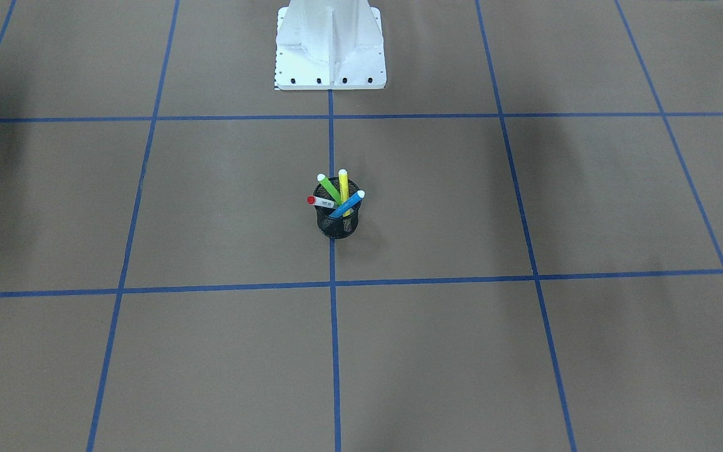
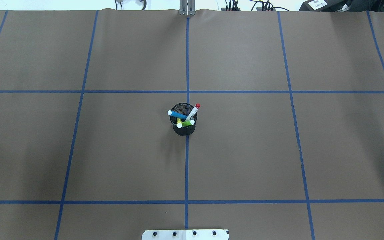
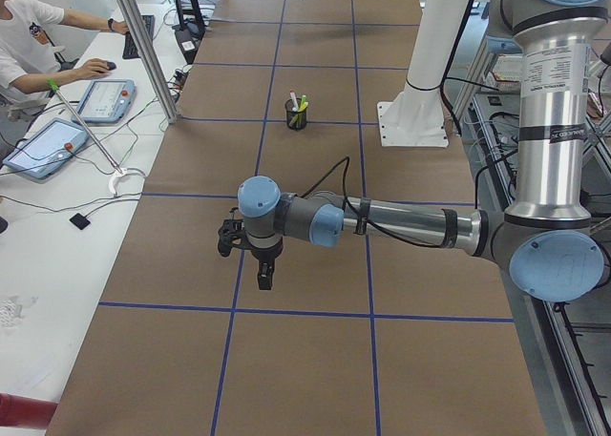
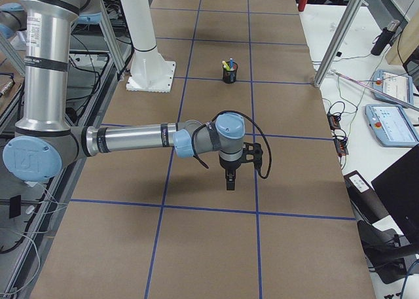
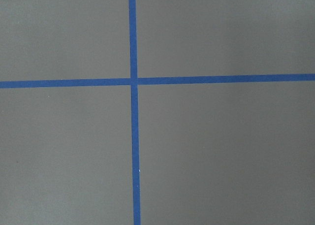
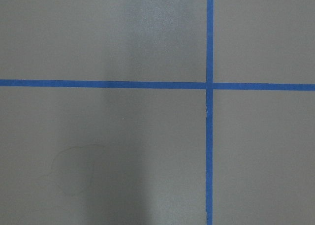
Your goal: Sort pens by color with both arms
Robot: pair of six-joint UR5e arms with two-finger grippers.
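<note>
Nothing is sorted yet: all 4 slim marker pens, blue (image 2: 178,115), green (image 2: 188,123), yellow (image 2: 179,123) and white-barrelled with a red tip (image 2: 193,111), lean in the black wire-mesh cup (image 2: 183,128) at the centre of the brown, blue-taped bench (image 2: 245,150).

The left claw (image 3: 264,279) and right claw (image 4: 230,180) hang well apart from the cup, holding nothing visible; how far they gape I cannot tell.

Next, I judge, each arm must reach inward; open bench surrounds the cup.
</note>
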